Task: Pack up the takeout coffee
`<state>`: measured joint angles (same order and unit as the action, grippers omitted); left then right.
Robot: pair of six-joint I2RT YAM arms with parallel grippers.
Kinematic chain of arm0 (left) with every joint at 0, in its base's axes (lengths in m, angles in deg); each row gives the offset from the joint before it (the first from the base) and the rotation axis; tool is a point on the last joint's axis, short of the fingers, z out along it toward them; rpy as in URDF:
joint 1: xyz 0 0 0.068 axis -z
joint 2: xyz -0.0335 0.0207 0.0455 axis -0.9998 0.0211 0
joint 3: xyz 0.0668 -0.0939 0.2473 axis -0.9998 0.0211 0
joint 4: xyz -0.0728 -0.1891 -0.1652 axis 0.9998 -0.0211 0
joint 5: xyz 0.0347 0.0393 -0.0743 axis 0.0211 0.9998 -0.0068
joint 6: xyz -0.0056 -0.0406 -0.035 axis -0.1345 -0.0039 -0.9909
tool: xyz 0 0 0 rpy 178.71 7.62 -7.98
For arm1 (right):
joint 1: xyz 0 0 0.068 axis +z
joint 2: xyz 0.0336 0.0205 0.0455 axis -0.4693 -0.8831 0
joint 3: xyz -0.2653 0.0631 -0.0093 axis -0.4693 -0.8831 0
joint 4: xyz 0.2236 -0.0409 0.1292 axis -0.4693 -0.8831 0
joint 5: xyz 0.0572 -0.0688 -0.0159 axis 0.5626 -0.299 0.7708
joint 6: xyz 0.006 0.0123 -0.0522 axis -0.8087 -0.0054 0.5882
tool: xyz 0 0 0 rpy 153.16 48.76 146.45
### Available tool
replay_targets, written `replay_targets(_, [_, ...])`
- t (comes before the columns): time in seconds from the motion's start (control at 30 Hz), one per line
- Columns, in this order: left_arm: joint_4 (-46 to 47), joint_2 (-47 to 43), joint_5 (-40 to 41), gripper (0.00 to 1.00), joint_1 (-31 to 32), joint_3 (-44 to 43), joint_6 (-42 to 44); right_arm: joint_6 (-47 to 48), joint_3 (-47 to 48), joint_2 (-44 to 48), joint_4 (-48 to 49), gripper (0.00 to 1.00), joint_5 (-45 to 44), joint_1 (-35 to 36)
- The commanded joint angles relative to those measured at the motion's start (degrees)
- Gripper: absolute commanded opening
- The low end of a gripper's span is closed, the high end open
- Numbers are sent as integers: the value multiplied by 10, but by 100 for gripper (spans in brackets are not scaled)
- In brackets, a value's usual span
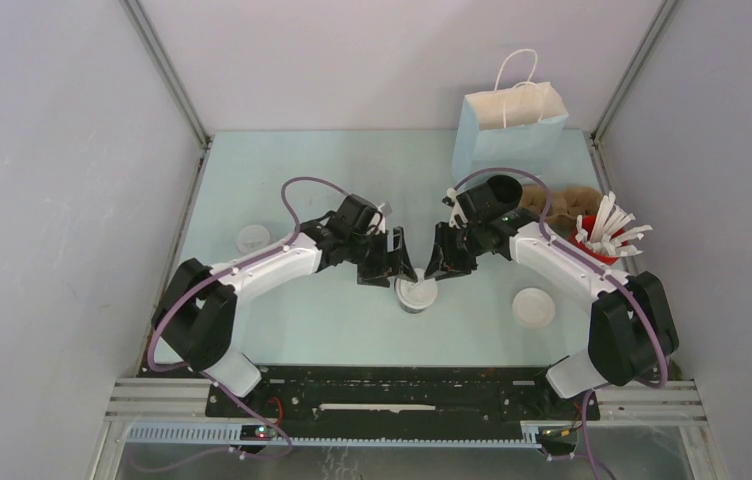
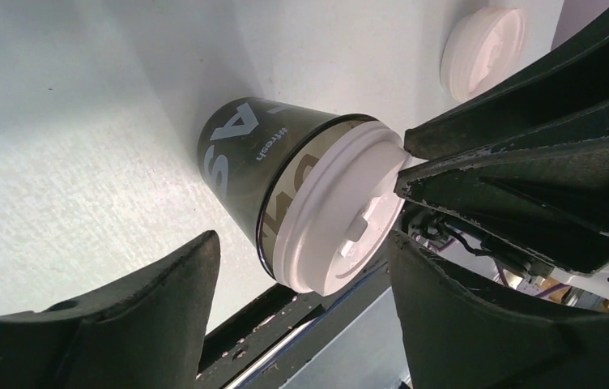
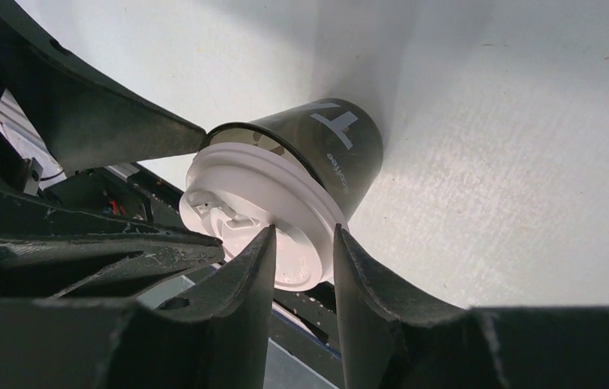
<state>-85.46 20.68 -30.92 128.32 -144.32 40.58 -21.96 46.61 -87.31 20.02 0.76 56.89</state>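
Note:
A dark paper coffee cup [image 1: 415, 300] with a white lid [image 1: 416, 291] stands on the table between my two grippers. In the left wrist view the cup [image 2: 236, 154] and its lid [image 2: 334, 219] lie between the wide-open fingers of my left gripper [image 2: 301, 243], which touch nothing. My right gripper [image 3: 305, 235] has its jaws a narrow gap apart, with the lid's rim [image 3: 285, 203] between the tips. In the top view the left gripper [image 1: 392, 268] and the right gripper [image 1: 442, 265] flank the cup. A light blue paper bag [image 1: 507, 135] stands upright at the back right.
Loose white lids lie at the left [image 1: 252, 239] and at the front right [image 1: 533, 307]. A red holder of white sticks [image 1: 604, 240] and a brown pile [image 1: 564, 200] sit by the right wall. The black rail [image 1: 402, 392] runs along the near edge.

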Motion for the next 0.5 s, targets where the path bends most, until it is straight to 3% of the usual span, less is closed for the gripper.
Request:
replay_targets(0.0, [2, 3, -12, 77, 1, -32, 28, -28, 25, -4, 6, 41, -4, 3])
replay_targets(0.47, [13, 8, -5, 53, -2, -28, 13, -47, 41, -16, 6, 44, -5, 4])
